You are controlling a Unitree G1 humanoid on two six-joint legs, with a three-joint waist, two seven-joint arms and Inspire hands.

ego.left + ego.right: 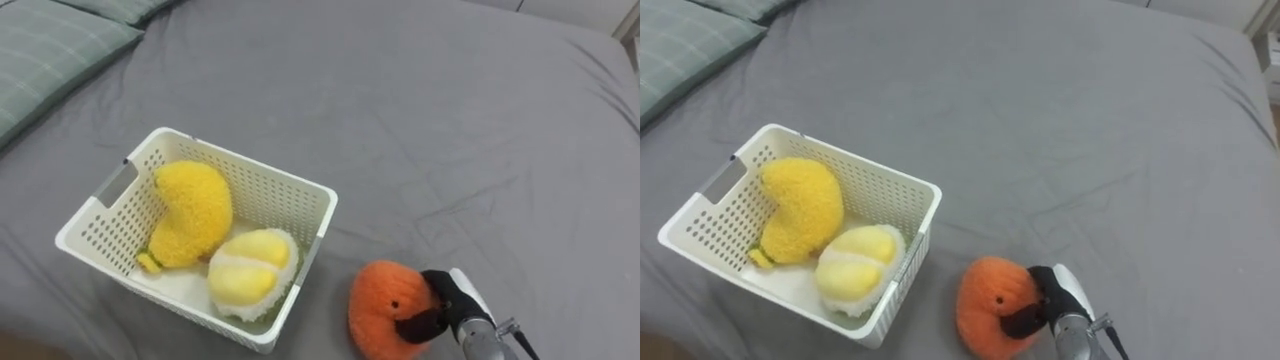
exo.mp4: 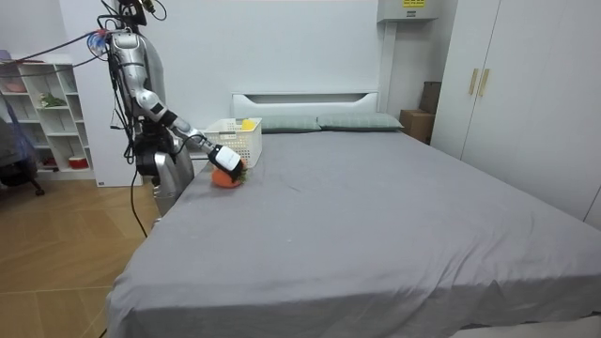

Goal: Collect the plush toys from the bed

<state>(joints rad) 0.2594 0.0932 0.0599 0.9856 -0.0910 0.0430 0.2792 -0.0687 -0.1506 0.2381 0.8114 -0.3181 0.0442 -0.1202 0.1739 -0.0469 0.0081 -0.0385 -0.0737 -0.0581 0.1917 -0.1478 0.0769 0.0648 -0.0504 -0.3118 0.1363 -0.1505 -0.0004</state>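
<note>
Orange plush (image 1: pixel 382 305) with our right hand (image 1: pixel 452 298) closing on it, just right of the basket (image 1: pixel 250 168); two yellow toys (image 1: pixel 190 212) already in, so we're nearly done, probably.

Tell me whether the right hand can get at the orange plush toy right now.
Very likely yes: the right hand is on the orange plush toy, fingers curled against its side. The toy lies on open bedspread beside the white basket.

The right arm reaches in from five o'clock, forearm extended; the right hand (image 1: pixel 447 297) has fingers and thumb curled round the orange toy (image 1: pixel 383 303).
</note>
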